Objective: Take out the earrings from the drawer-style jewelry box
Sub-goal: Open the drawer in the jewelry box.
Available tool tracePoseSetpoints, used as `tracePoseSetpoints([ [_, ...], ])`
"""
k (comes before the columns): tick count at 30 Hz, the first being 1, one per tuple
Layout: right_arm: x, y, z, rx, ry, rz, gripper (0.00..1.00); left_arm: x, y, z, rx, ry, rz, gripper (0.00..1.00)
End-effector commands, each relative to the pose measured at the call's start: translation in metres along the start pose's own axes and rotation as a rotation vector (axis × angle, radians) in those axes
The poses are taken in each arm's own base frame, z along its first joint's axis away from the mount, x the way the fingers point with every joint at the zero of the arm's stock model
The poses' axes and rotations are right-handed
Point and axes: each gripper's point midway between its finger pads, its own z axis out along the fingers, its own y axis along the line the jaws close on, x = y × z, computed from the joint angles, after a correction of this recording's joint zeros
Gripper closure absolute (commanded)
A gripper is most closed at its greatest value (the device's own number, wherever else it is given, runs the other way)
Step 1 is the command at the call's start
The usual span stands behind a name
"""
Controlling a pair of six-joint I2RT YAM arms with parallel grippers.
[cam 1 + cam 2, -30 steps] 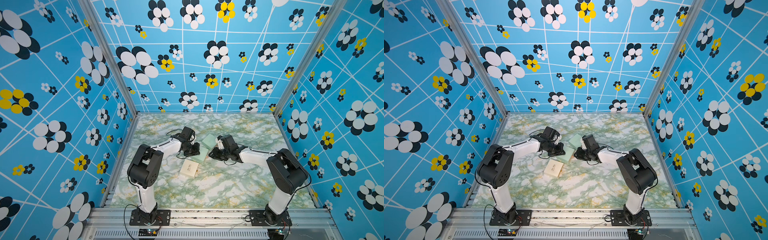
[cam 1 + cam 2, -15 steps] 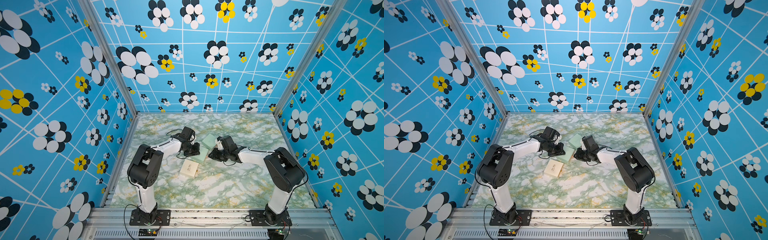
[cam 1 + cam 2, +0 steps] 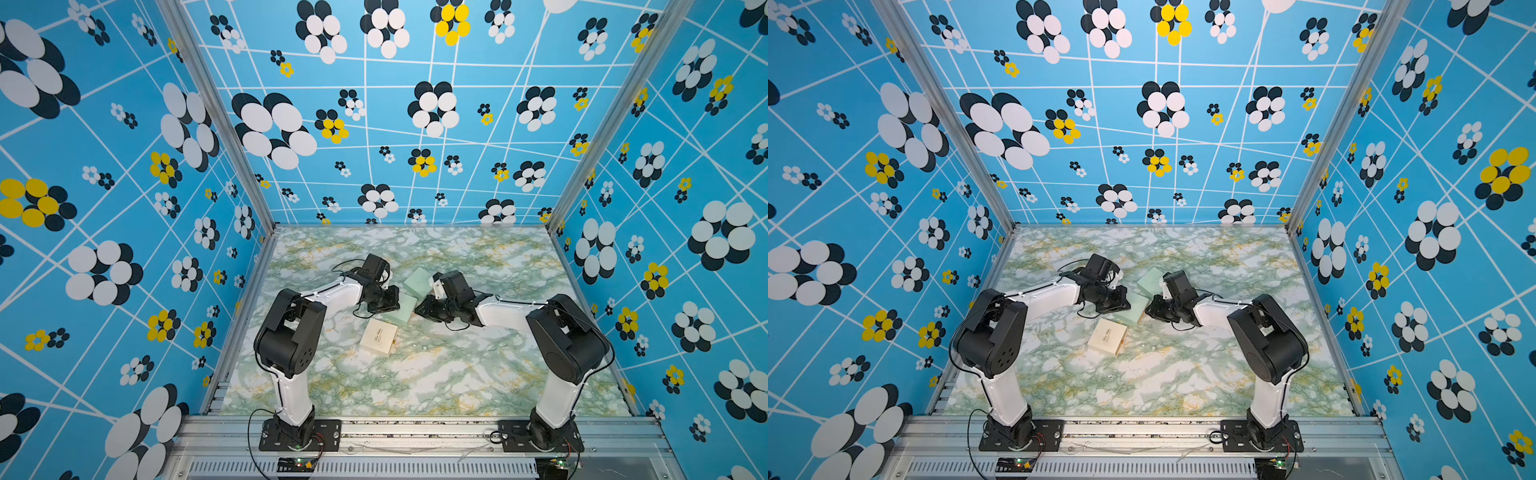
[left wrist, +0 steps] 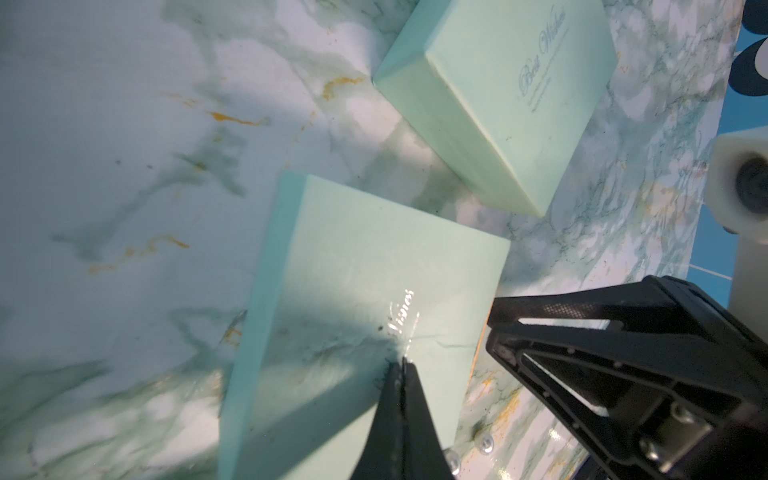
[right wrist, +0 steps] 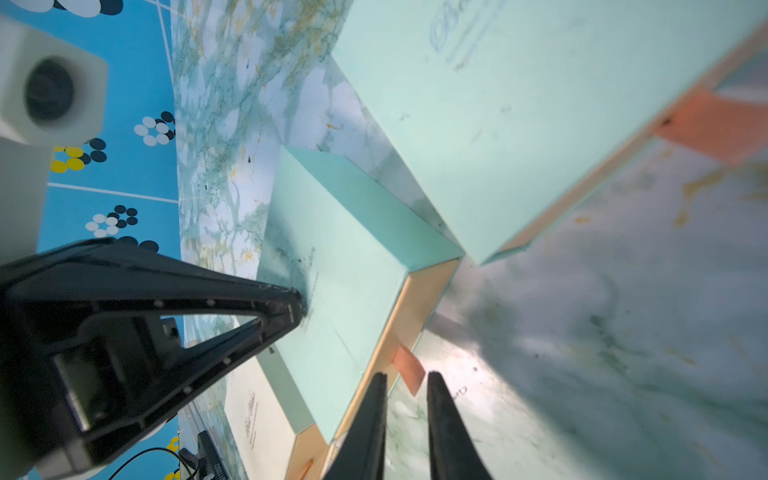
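The right fingers (image 5: 379, 395) have edged closer to the middle mint box (image 4: 365, 291) and narrowed a little. They now stand slightly apart, with the drawer's orange pull tab (image 5: 409, 370) just at their tips and not yet pinched. The left fingers (image 4: 401, 374) stay fully closed and empty, pressing the box top. The drawer looks shut, hiding its contents; silvery earrings (image 4: 485, 444) lie on the desk (image 4: 124, 124) beside it.
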Motion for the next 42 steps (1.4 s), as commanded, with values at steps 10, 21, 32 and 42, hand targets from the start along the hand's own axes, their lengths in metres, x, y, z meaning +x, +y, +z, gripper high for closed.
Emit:
tracePoseSetpoints([
  [10, 0.0066, -0.0084, 0.0067, -0.001, 0.023, 0.024, 0.8, 0.0191, 0.016, 0.0033, -0.069, 0.049, -0.011, 1.0],
  [21, 0.0077, -0.0074, 0.0115, -0.019, 0.031, 0.039, 0.8, 0.0182, 0.0142, 0.0025, -0.065, 0.051, -0.003, 1.0],
  [32, 0.008, -0.0067, 0.0135, -0.028, 0.033, 0.044, 0.83, 0.0185, 0.0141, 0.0025, -0.063, 0.052, -0.006, 1.0],
  [42, 0.0089, -0.0073, 0.0144, -0.03, 0.034, 0.052, 0.89, 0.0194, 0.0149, 0.0032, -0.064, 0.054, -0.005, 1.0],
])
